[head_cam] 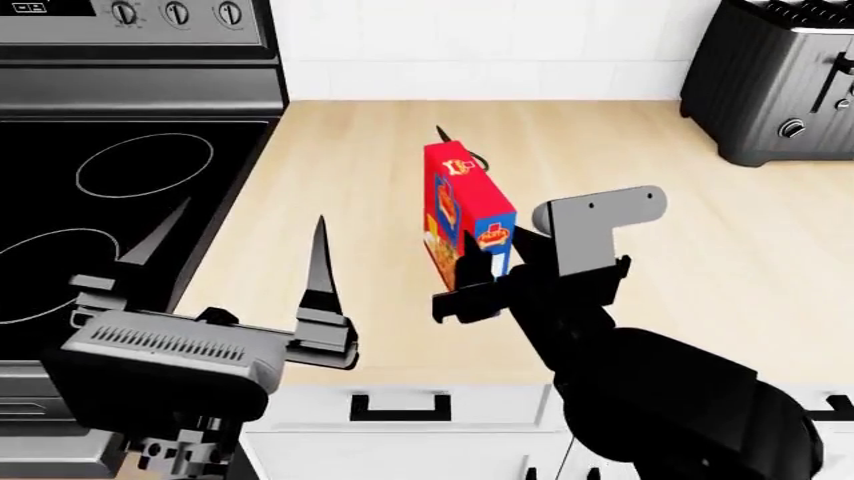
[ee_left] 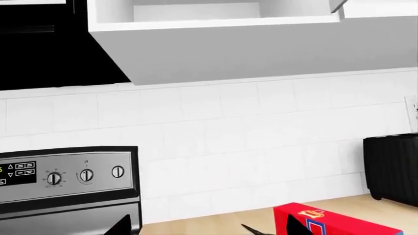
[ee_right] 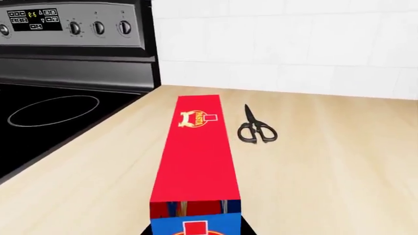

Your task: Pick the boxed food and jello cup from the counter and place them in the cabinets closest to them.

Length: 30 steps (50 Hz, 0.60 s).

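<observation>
Pale-wood counter (head_cam: 694, 230) is carrying one boxed food (head_cam: 467, 215), right gripper (head_cam: 470, 285) clamping it; beside the box, left gripper (head_cam: 234, 265) is spreading wide, and one pair of scissors (ee_right: 255, 128) is lying beyond it.

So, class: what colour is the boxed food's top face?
Red, with a small logo; the boxed food shows this best in the right wrist view.

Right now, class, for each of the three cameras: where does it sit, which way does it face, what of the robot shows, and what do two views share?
Head view: high on the robot, facing forward and down at the pale-wood counter; both arms show, left gripper open.
Left wrist view: on the left arm, facing the white tiled wall and open white upper cabinet; the left gripper's two dark fingertips show at the bottom edge.
Right wrist view: behind the right gripper, facing along the tall blue-and-red cardboard box to the black scissors.
Shared: that box appears in every view.
</observation>
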Motion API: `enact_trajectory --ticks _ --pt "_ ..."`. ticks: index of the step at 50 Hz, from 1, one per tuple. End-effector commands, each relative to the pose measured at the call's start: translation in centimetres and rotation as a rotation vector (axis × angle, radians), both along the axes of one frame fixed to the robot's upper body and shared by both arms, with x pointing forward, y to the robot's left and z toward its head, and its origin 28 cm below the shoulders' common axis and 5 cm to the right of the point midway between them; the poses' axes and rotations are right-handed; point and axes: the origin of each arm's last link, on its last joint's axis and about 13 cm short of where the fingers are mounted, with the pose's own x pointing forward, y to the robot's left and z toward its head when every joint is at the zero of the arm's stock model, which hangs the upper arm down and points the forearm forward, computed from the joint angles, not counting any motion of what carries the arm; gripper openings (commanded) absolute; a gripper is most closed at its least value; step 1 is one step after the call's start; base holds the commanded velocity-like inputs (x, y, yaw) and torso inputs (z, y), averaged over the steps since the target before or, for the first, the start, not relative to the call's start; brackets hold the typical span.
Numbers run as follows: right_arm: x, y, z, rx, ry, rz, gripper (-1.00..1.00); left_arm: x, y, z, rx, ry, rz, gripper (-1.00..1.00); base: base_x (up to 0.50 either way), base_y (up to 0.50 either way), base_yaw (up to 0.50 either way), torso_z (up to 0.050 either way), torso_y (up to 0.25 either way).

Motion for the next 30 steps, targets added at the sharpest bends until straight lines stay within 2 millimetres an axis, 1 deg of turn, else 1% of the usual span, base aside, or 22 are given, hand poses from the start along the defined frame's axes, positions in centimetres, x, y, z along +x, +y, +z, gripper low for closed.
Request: enact_trajectory --ticks 1,6,9,12,15,19,22,24,26,27,30 --pt "0.3 0.1 0.0 0.010 0.000 0.008 -1.00 0.0 0.0 -0.1 0.000 0.002 0.000 1.00 0.00 0.00 0.00 0.000 0.000" --pt "0.2 0.0 0.0 0.011 -0.004 0.007 -1.00 0.0 0.0 0.0 -0.001 0.002 0.000 1.00 0.00 0.00 0.00 0.000 0.000" --pt "0.0 -0.2 0.4 0.018 -0.022 -0.003 -1.00 0.0 0.0 -0.1 -0.001 0.003 -0.001 1.00 0.00 0.00 0.00 0.000 0.000" --pt "-0.8 -0.5 1.7 0.029 -0.075 -0.019 -1.00 0.2 0.1 0.0 -0.007 0.002 0.009 1.00 0.00 0.00 0.00 0.000 0.000" --pt "-1.7 -0.9 3.4 0.037 -0.143 -0.040 -1.00 0.5 0.3 0.4 -0.019 0.000 0.032 1.00 0.00 0.00 0.00 0.000 0.000" --pt "-2.7 -1.2 5.7 0.037 -0.218 -0.056 -1.00 1.8 0.6 1.2 -0.052 0.020 0.099 1.00 0.00 0.00 0.00 0.000 0.000" --pt "-3.1 -1.5 7.3 0.034 -0.252 -0.071 -1.00 3.8 0.8 2.4 -0.075 0.025 0.123 1.00 0.00 0.00 0.00 0.000 0.000" --pt "-3.5 -1.8 8.2 0.036 -0.272 -0.080 -1.00 5.9 0.8 3.2 -0.104 0.039 0.141 1.00 0.00 0.00 0.00 0.000 0.000" --pt "-3.8 -2.1 8.8 0.041 -0.283 -0.087 -1.00 8.2 0.8 3.8 -0.148 0.077 0.155 1.00 0.00 0.00 0.00 0.000 0.000" --pt "-3.9 -2.3 9.0 0.040 -0.289 -0.093 -1.00 9.9 0.7 4.0 -0.179 0.114 0.154 1.00 0.00 0.00 0.00 0.000 0.000" --pt "-4.2 -2.5 9.5 0.014 -0.313 -0.098 -1.00 14.2 0.4 4.5 -0.243 0.186 0.179 1.00 0.00 0.00 0.00 0.000 0.000"
